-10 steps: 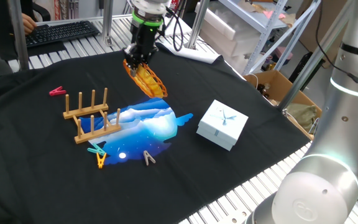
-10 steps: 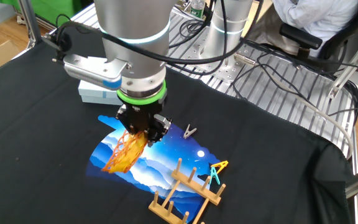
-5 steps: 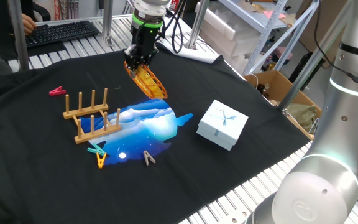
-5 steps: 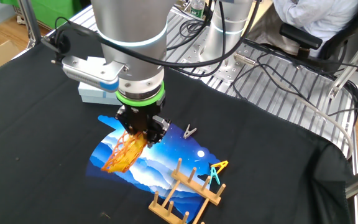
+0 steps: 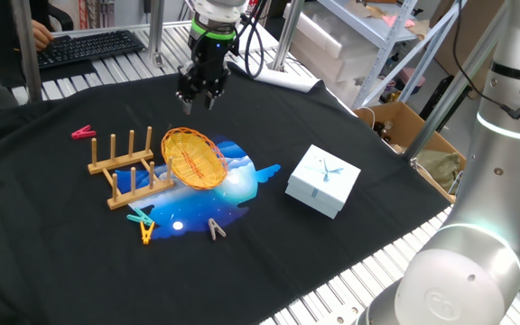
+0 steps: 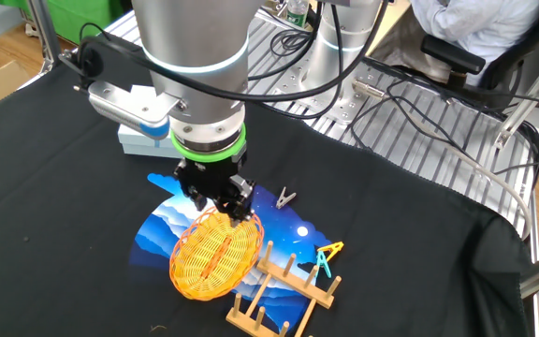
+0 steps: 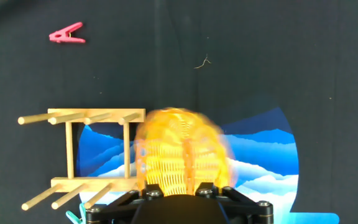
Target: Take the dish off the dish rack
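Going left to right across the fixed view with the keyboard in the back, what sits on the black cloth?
Small pink clothes peg, light-wood pegged dish rack, round woven yellow-orange dish, pale blue square box.

Black cloth (image 5: pixel 52 253) covering the table, filling most of both fixed views. Ribbed aluminium tabletop (image 5: pixel 350 289) exposed at the lower edge. Black keyboard (image 5: pixel 88 45), upper left. Metal shelving (image 5: pixel 395 36), upper right. Open cardboard box (image 5: pixel 404 126) on the floor, right of centre. Green crate (image 6: pixel 73 14), top left of the other fixed view. Black cables (image 6: pixel 438 103) across the ribbed surface, upper right.
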You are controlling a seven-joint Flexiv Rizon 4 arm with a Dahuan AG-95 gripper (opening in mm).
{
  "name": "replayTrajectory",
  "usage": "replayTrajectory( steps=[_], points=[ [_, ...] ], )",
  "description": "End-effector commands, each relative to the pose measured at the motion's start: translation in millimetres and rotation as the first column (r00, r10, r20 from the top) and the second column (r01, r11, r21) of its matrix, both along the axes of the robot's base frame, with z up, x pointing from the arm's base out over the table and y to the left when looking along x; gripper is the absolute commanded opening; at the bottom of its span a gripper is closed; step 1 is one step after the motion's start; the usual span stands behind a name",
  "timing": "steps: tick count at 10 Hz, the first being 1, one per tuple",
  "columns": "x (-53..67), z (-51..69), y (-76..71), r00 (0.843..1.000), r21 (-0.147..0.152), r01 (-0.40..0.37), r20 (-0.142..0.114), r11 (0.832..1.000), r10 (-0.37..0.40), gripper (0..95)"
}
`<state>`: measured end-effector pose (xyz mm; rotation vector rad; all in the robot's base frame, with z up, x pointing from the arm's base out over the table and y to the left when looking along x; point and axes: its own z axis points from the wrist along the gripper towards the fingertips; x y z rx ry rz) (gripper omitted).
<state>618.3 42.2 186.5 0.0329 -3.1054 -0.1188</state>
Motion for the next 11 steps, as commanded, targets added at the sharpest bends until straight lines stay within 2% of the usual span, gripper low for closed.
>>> replayTrajectory(
  steps=[1,3,4,8,9,11],
  points=[
    [-0.1,0.1,0.5,1.000,0.000,0.013,-0.010,1.000,-0.013,76.0],
    [-0.2,0.1,1.9,1.000,0.001,0.000,-0.011,1.000,0.000,76.0],
    [-0.1,-0.5,3.0,1.000,0.001,-0.017,-0.019,1.000,0.017,57.0],
    [0.5,-5.3,7.7,1.000,-0.022,-0.018,-0.021,1.000,0.018,57.0],
    [0.3,-5.3,7.8,1.000,-0.028,-0.019,-0.023,0.999,0.018,38.0],
    [0.2,-5.3,8.2,0.999,-0.053,-0.024,-0.028,0.998,0.022,38.0]
  ],
)
